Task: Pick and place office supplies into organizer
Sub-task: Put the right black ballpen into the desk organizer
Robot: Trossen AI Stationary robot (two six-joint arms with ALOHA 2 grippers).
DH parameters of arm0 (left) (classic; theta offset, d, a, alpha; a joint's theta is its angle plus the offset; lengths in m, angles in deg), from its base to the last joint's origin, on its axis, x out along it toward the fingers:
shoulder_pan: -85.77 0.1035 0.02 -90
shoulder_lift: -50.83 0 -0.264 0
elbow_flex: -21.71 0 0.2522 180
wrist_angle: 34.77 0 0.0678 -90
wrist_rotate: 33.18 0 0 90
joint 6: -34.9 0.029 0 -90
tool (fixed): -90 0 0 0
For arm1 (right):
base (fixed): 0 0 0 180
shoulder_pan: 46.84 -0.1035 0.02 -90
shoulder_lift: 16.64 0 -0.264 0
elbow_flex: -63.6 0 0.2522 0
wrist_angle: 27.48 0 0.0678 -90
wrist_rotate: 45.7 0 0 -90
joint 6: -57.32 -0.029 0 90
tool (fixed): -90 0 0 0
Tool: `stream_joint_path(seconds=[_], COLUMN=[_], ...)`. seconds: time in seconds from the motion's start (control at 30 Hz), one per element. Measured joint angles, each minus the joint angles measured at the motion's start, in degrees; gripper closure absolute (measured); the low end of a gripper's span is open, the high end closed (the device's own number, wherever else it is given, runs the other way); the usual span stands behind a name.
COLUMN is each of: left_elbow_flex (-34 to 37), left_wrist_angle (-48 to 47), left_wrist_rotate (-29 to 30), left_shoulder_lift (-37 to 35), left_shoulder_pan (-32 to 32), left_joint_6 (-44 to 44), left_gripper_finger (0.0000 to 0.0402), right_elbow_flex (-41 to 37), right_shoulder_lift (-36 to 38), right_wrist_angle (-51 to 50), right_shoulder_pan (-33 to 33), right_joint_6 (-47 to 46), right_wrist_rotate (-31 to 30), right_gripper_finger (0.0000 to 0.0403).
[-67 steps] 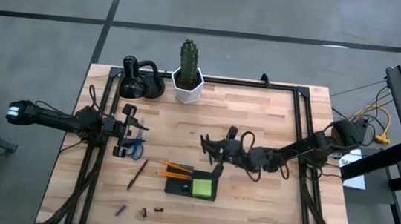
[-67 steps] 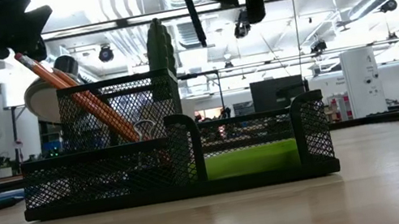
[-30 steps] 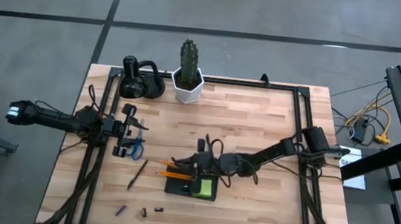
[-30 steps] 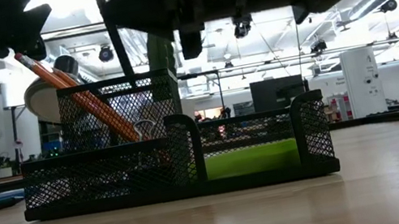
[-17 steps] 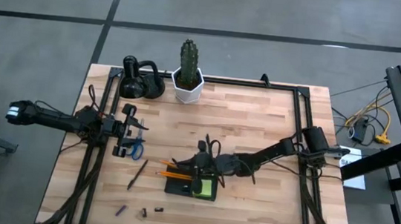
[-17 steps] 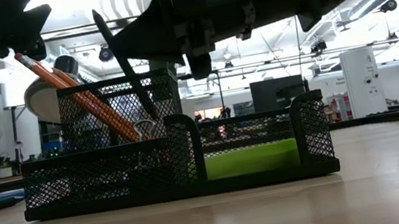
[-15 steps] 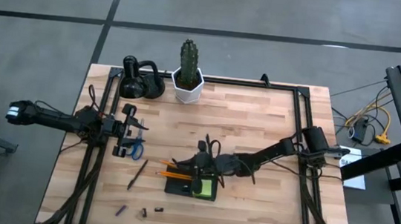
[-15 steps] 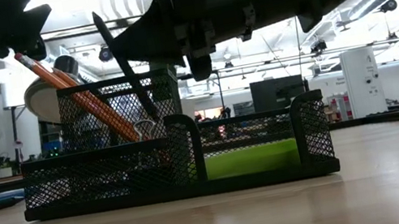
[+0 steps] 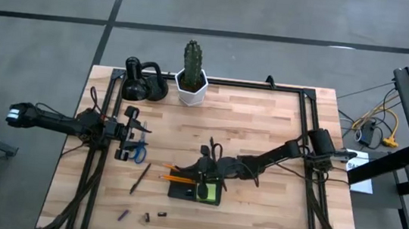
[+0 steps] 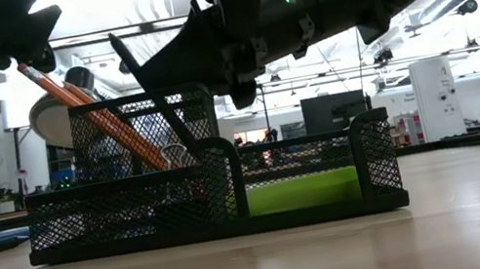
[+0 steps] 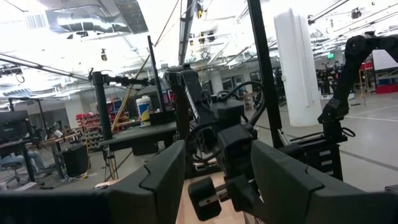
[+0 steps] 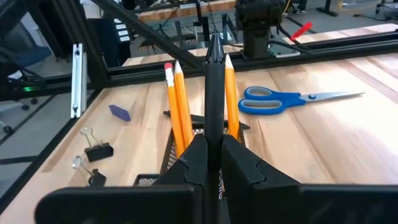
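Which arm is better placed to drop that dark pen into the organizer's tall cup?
The right. Its gripper is shut on the dark pen directly above the organizer, beside the orange pencils. The left gripper waits at the table's left edge near the scissors.

We see the right gripper (image 9: 202, 177) over the organizer (image 9: 194, 190), where orange pencils (image 9: 176, 178) and a green pad (image 9: 210, 193) sit. The left gripper (image 9: 138, 133) waits at the left, by the scissors (image 9: 139, 152).

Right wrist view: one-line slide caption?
Right gripper holds a black pen upright among orange pencils in the mesh organizer; scissors lie beyond.
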Motion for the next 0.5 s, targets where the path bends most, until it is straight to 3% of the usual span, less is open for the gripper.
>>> stream_joint_path(seconds=[0.5], left_elbow_flex=[0.0], left_wrist_angle=[0.0], left_wrist_rotate=[0.0], left_shoulder_lift=[0.0], left_shoulder_pan=[0.0], left_joint_6=[0.0], left_gripper_finger=[0.0232], right_elbow_flex=[0.0], right_shoulder_lift=[0.0], right_wrist_angle=[-1.0], right_shoulder_pan=[0.0], right_joint_6=[0.1], right_wrist_rotate=[0.0], right_gripper_finger=[0.0382])
